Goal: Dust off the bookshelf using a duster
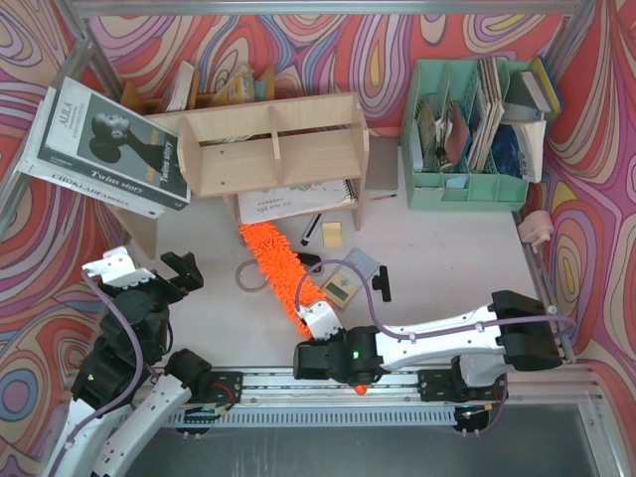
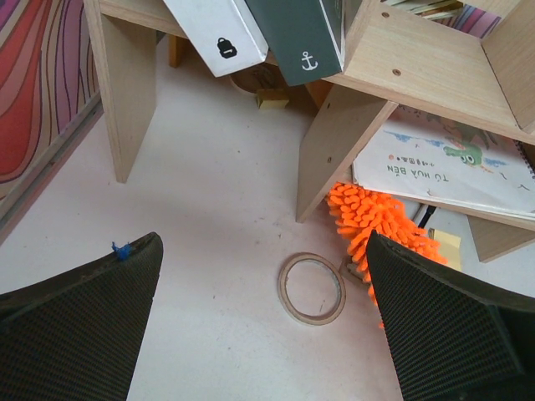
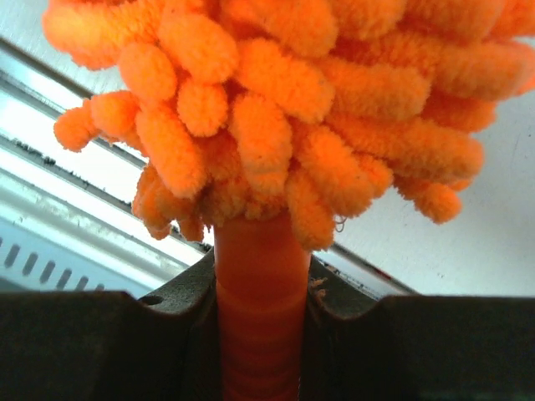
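Left gripper (image 2: 263, 251) spread wide at 8 o'clock. Duster (image 1: 283, 273) at centre, fluffy tip just beside the bookshelf (image 1: 273, 149) leg at 12 o'clock. Right gripper (image 1: 320, 320) at 6 o'clock pinching the handle (image 3: 261, 334): keep that pinch firm, lift, sweep the fluff flat along each board.

Two arms, white shells over black joints.
Pale purple cable runs along the left arm (image 1: 129, 318) and the right arm (image 1: 437, 343); small green light on the right one. The left gripper (image 2: 263, 251) has black fingers (image 2: 75, 334), fine-grid textured, blue fleck on one tip.
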Motion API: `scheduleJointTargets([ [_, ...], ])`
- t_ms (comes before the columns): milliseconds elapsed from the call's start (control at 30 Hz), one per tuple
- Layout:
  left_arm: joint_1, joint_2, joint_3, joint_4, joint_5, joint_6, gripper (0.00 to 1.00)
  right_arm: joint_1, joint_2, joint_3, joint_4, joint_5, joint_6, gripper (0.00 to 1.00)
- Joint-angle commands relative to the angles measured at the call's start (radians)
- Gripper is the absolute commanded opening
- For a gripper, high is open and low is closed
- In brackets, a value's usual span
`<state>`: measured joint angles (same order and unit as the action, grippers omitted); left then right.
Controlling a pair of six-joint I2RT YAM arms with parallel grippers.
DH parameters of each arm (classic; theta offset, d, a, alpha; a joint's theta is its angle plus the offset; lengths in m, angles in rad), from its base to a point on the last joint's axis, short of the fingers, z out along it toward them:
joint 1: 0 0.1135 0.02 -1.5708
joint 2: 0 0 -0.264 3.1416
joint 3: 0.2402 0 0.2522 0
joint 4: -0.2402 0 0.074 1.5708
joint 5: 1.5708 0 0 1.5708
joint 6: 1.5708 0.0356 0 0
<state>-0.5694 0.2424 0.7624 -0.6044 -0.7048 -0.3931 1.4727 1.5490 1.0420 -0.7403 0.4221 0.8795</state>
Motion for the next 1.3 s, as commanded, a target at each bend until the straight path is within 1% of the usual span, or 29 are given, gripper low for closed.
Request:
scheduleJointTargets([
  [0,0.007,-0.014,0.014,-0.006,-0.023,-0.008,0.98,0.070,-0.041,0.018,-0.041,0.080,0.004,0.00],
  [167,0.007,-0.022,0.011,0.001,-0.016,-0.004,0.98,0.145,-0.036,0.022,-0.143,0.099,0.067,0.00],
  [367,0.006,-0.024,0.012,-0.004,-0.033,-0.006,0.98,0.219,-0.103,0.002,-0.184,0.122,0.095,0.00],
  [533,0.007,-0.028,0.013,-0.005,-0.043,-0.006,0.98,0.283,-0.081,0.027,-0.275,0.144,0.161,0.00],
  [633,0.006,-0.037,0.014,-0.005,-0.042,-0.009,0.98,0.319,-0.061,0.044,-0.283,0.154,0.174,0.00],
  [767,0.006,-0.054,0.011,-0.001,-0.053,-0.007,0.98,0.326,-0.037,0.082,-0.252,0.187,0.171,0.00],
  [900,0.006,-0.067,0.009,-0.005,-0.064,-0.010,0.98,0.298,-0.004,0.133,-0.164,0.228,0.113,0.00],
  [1000,0.007,-0.078,0.011,-0.007,-0.076,-0.012,0.98,0.193,0.014,0.135,-0.037,0.138,0.028,0.00],
  [1033,0.006,-0.083,0.011,-0.009,-0.082,-0.013,0.98,0.173,0.017,0.133,0.034,0.116,-0.010,0.00],
  [1067,0.007,-0.089,0.011,-0.013,-0.088,-0.015,0.98,0.160,0.026,0.141,0.058,0.103,-0.034,0.00],
  [1267,0.007,-0.137,0.009,-0.028,-0.155,-0.026,0.98,0.077,0.124,0.236,0.067,0.052,-0.108,0.00],
])
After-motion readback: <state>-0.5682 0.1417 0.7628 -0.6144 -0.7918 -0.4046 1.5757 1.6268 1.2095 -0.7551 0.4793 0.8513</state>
